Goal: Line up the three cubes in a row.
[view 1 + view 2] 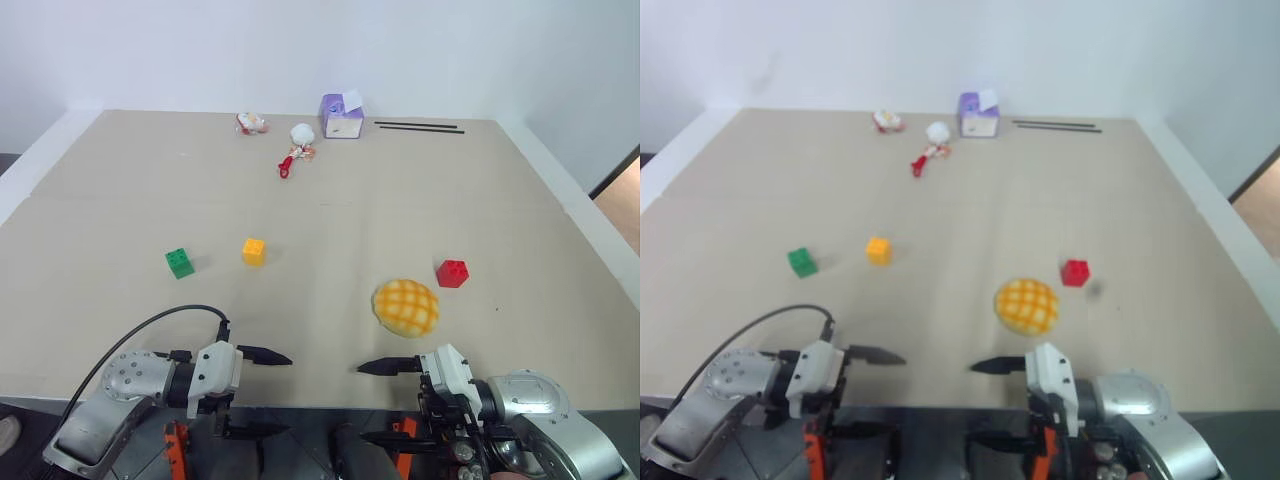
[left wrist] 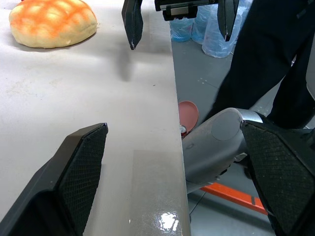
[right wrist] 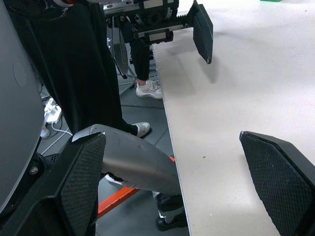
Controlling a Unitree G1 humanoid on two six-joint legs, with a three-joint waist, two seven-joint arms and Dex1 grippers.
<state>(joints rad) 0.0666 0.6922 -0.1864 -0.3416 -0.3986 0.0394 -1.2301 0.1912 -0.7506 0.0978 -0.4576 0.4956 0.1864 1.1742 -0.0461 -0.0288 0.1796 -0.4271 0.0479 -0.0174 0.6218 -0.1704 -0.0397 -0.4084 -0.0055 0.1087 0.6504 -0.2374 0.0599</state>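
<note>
Cubes sit apart on the table (image 1: 120,180), not in a row: green cube (image 1: 179,262) on the left, yellow-orange cube (image 1: 254,251) near it on its right, red cube (image 1: 452,273) well apart on the right. Round checkered bun (image 1: 406,306) lies just in front of the red cube, toward the robot. Purple-and-white box (image 1: 341,116), two thin black sticks (image 1: 420,127) and small toys rest at the far edge. Both arms are bent inward at the near table edge, facing each other. Left gripper (image 1: 262,392) points right, jaws wide open, empty. Right gripper (image 1: 385,402) points left, jaws wide open, empty.
</note>
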